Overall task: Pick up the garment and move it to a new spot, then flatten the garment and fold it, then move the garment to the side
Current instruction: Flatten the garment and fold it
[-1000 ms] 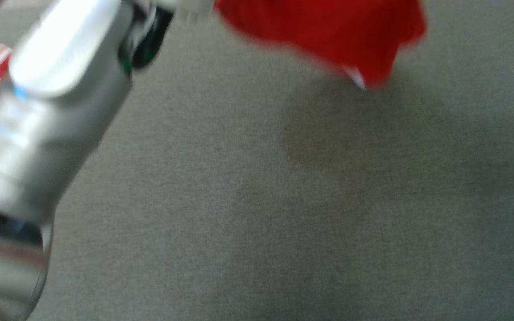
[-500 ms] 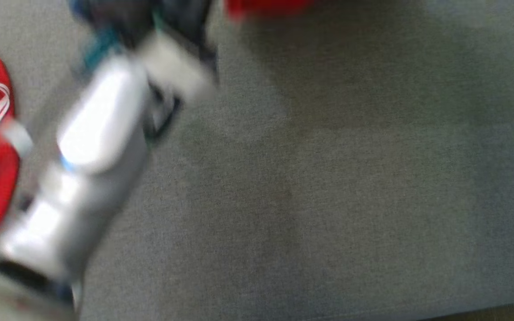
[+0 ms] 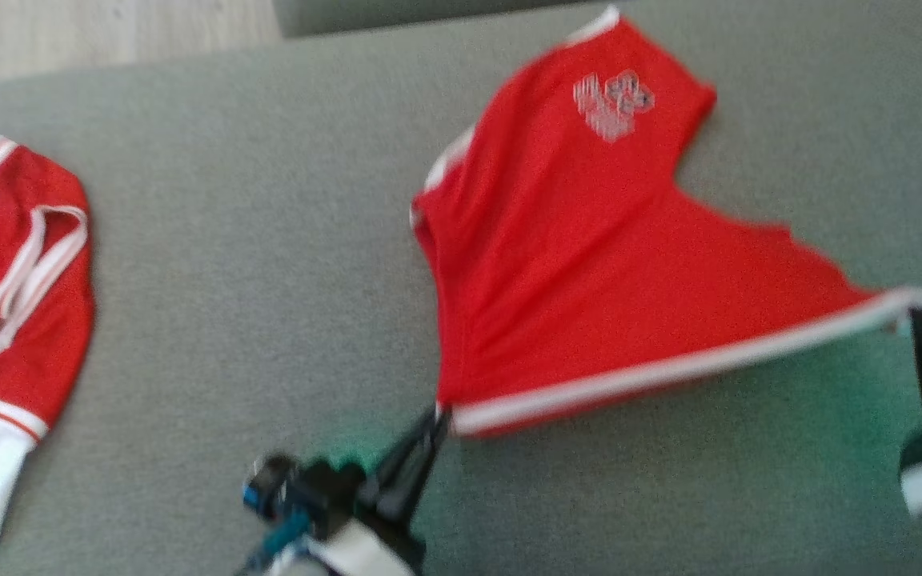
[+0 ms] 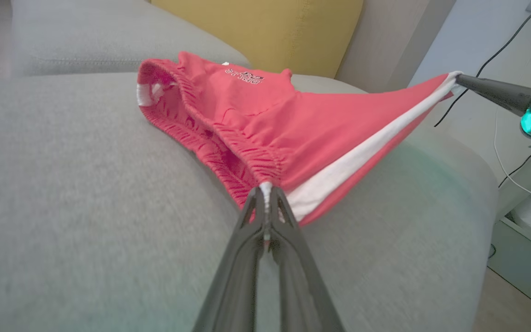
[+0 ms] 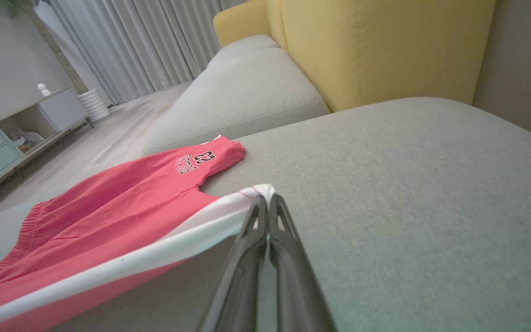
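1. The garment point(image 3: 589, 264) is a pair of red shorts on the grey sofa seat point(image 3: 269, 264), right of middle in the head view. The far leg with the printed logo point(image 3: 611, 102) lies on the cushion, and the near edge is lifted off it.
2. The near edge is a white side stripe point(image 3: 669, 372), pulled taut in a straight line between my two grippers.
3. On the left gripper point(image 3: 437, 416) the fingers are closed, pinching the stripe's end at the waistband corner.
4. On the right gripper point(image 3: 913, 316) the fingers are closed too, pinching the stripe's other end, at what looks like the leg hem.
5. My read of the step is flattening: the shorts are stretched out over the spot, not yet fully laid down, and the fold is not started.
6. Next I need to lower both ends together and keep the tension, so the near edge lands without slack. After that I let go and smooth the bunched part.
7. The cloth is thin and soft, with shallow creases fanning out from the left pinch. The waistband point(image 4: 210, 133) is ribbed elastic, gathered and gaping open. Overall the shorts make a rough triangle right now.
8. The sofa seat is a woven, padded cushion with a rounded edge. A smooth yellow back cushion point(image 5: 376, 46) sits behind it.
9. A second red-and-white garment point(image 3: 13, 304) lies folded at the seat's left, well apart from the shorts.
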### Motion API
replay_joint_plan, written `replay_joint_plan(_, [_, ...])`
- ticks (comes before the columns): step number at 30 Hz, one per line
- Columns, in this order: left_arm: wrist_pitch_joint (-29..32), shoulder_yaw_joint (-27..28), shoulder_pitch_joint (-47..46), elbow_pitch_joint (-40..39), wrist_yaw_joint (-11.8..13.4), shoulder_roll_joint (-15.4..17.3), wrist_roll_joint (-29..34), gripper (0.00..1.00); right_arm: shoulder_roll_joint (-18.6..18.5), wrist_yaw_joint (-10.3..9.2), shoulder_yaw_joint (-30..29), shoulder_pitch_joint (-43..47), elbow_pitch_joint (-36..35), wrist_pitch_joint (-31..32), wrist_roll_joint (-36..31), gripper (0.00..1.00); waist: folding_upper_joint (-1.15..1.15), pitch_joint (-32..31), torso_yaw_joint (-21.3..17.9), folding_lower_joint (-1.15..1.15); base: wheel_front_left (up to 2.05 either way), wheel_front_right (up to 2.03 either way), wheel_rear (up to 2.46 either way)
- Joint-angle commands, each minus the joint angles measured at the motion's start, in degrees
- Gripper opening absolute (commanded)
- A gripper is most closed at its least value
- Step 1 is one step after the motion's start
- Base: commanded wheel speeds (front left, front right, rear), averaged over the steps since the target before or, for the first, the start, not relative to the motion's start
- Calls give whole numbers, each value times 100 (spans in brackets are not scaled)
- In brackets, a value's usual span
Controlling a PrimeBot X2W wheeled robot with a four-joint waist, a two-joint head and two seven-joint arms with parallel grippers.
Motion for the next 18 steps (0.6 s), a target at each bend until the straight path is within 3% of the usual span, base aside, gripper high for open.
replay_joint_plan(1, [-29, 201, 131, -237, 36, 129, -12, 0, -178, 39, -93, 332, -409, 38, 42, 0, 0, -301, 111, 1, 0, 0, 0])
replay_joint_plan(6, [-29, 226, 878, -800, 148, 291, -61, 0, -99, 39, -909, 1679, -1703, 466, -104, 0, 0, -595, 238, 1, 0, 0, 0])
replay_joint_plan(8, [-19, 272, 896, -995, 194, 309, -101, 0, -8, 39, -1149, 1739, -2020, 733, -299, 0, 0, -589, 260, 1, 0, 0, 0])
replay_joint_plan(13, [219, 406, 481, -1201, 135, 52, -413, 0, 251, 39, -1511, 996, -2076, 1435, -787, 0, 0, -404, 381, 1, 0, 0, 0])
replay_joint_plan(18, [574, 559, -421, -928, 28, -418, -776, 0, 232, 39, -1307, -389, -1478, 2129, -1192, 0, 0, -3, 619, 1, 0, 0, 0])
